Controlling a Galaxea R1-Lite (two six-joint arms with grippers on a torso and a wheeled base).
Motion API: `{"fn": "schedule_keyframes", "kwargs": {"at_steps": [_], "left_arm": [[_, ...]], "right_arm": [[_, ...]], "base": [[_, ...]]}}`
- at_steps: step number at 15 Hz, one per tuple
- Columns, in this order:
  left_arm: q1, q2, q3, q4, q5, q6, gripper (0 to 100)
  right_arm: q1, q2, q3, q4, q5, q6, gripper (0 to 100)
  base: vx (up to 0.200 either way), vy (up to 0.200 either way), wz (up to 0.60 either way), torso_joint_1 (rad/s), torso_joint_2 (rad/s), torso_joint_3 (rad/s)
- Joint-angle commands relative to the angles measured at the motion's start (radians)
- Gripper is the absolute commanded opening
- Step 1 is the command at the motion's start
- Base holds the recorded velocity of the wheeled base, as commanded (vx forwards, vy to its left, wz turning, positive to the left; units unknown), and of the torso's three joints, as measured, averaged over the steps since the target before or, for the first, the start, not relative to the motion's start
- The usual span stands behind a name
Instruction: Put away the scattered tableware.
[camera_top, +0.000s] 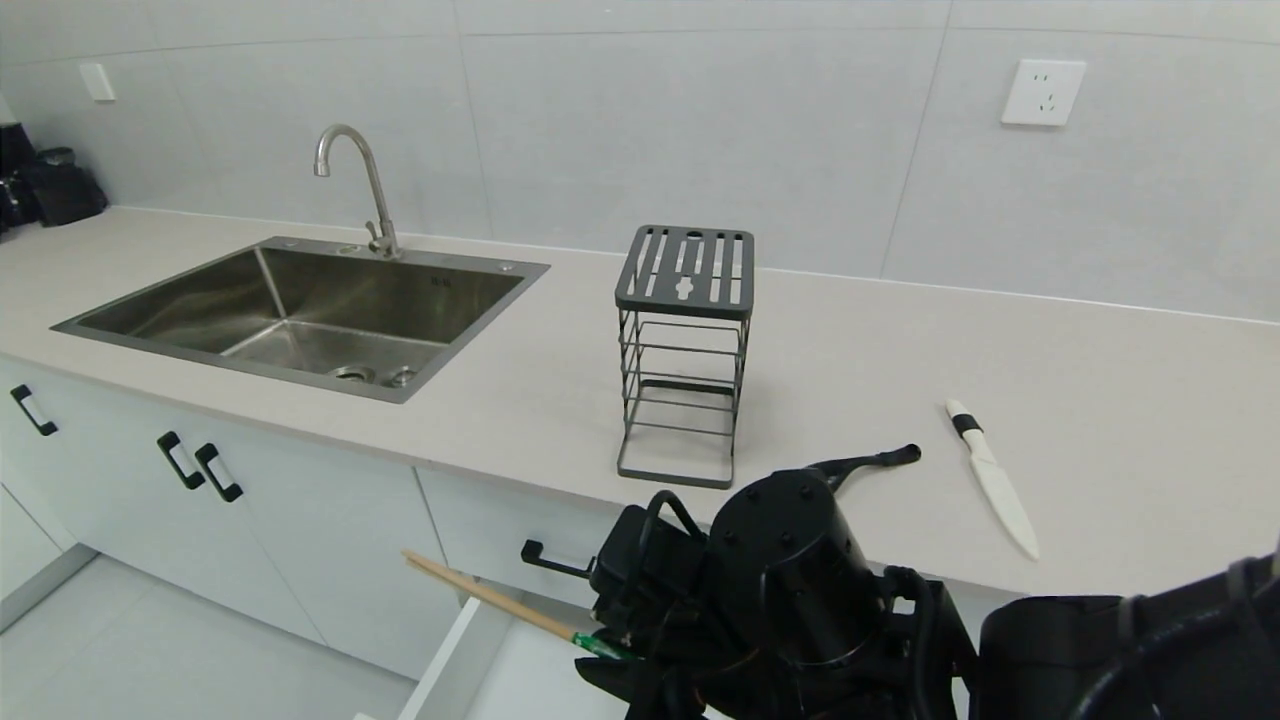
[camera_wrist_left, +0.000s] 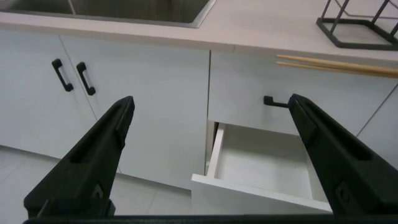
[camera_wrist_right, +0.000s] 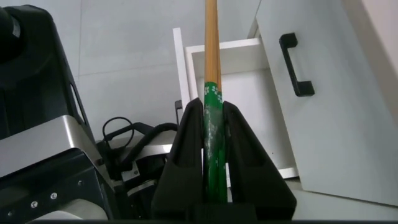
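A pair of chopsticks (camera_top: 490, 596) is of pale brown wood, with one end coated green and speckled with small white marks. The right gripper (camera_wrist_right: 211, 109) has its jaws closed on that green end, one jaw on each side, the two sticks pressed together between them. In the head view the sticks are held in the air below the front edge of the tabletop (camera_top: 1100, 400) and above an open white drawer (camera_top: 445, 650). Their long axis runs roughly along that front edge. The bare tips point toward the sink (camera_top: 230, 362) side and tilt slightly upward; the green end is at the jaws.

The right wrist view looks straight down the sticks and gives the grip and the green coating close up. The left wrist view gives the bare wooden part as two thin lines side by side just under the tabletop edge, and the drawer's white inside.

The left gripper (camera_wrist_left: 211, 102) hangs in front of the cabinet doors with its jaws wide apart, holding nothing.

On the tabletop a white knife (camera_top: 990, 478) with a black band lies near the front right, handle toward the wall. A black handle (camera_top: 865, 462) lies near the front edge, its far end hidden. A wire rack (camera_top: 683, 355) stands at the middle.
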Motion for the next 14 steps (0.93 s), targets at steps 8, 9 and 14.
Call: {"fn": "schedule_keyframes", "kwargs": {"at_steps": [8,9,14], "left_arm": [[0.0,0.001,0.0,-0.001,0.0,0.0,100],[0.0,0.001,0.0,-0.001,0.0,0.0,100],[0.0,0.001,0.0,-0.001,0.0,0.0,100]], "right_arm": [[-0.008,0.076,-0.014,0.001,0.005,-0.084,0],[-0.01,0.085,-0.018,0.001,0.005,-0.092,0],[-0.055,0.168,-0.095,0.001,0.005,-0.115,0]], "base": [[0.0,0.0,0.0,-0.264,0.51,0.243],[0.0,0.0,0.0,-0.256,0.49,0.227],[0.0,0.0,0.0,-0.252,0.46,0.218]]}}
